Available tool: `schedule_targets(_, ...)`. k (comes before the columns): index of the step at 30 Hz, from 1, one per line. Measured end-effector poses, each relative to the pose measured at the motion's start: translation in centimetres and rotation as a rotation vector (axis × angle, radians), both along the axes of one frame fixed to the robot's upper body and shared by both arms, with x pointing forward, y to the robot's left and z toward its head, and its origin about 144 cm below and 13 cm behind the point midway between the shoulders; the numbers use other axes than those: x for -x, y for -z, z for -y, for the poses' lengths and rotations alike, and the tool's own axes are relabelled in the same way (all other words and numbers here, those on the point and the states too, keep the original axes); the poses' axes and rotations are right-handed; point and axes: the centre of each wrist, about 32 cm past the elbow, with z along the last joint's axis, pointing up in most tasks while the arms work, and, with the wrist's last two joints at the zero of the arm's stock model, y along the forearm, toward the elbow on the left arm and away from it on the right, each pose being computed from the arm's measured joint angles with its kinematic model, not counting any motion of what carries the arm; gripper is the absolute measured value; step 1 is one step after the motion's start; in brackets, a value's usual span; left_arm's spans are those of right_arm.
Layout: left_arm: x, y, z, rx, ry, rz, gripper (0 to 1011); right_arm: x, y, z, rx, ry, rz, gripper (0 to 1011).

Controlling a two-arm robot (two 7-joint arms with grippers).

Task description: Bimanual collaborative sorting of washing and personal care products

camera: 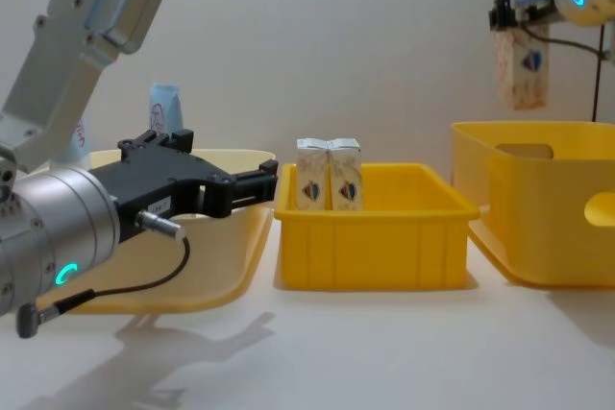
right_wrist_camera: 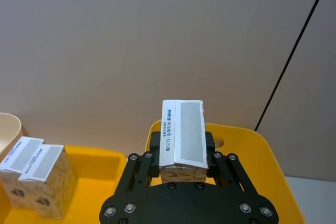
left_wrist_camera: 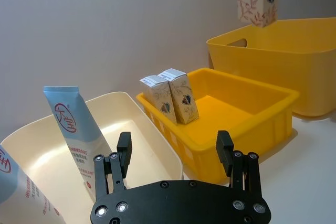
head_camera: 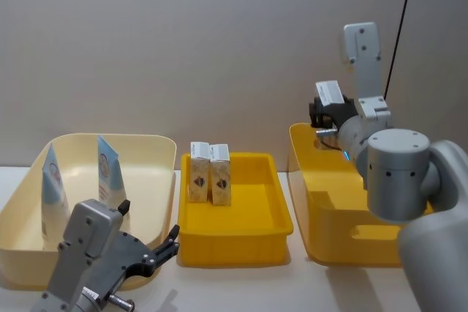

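The right end effector (right_wrist_camera: pixel 182 156) clamps a small white carton (right_wrist_camera: pixel 182 129) above the deep yellow bin (camera: pixel 538 208), while the left end effector (left_wrist_camera: pixel 174 142), released, hangs by the cream bin (head_camera: pixel 146 173) holding two light-blue squeeze tubes (head_camera: pixel 110 173).

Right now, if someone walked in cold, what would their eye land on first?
The right gripper, raised high above the tall yellow bin on the right, is shut on a small white carton that hangs in the air. Two matching cartons stand side by side in the middle yellow tray. Two light-blue tubes stand in the cream bin on the left, where the open left gripper hovers by its front rim.
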Motion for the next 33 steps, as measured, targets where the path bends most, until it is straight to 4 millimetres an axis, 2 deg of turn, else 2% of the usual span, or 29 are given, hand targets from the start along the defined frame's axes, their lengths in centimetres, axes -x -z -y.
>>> schedule_targets(13,0.0,0.0,0.0,0.0,0.0,0.0,1003,-2.1,1.4,0.3,-0.033,-0.018,-0.156,444)
schedule_targets(32,0.0,0.0,0.0,0.0,0.0,0.0,1004,-2.8,2.1,0.8,-0.067,0.009,-0.201,445)
schedule_targets(33,0.0,0.0,0.0,0.0,0.0,0.0,1003,-2.8,2.1,0.8,-0.068,0.011,-0.202,482)
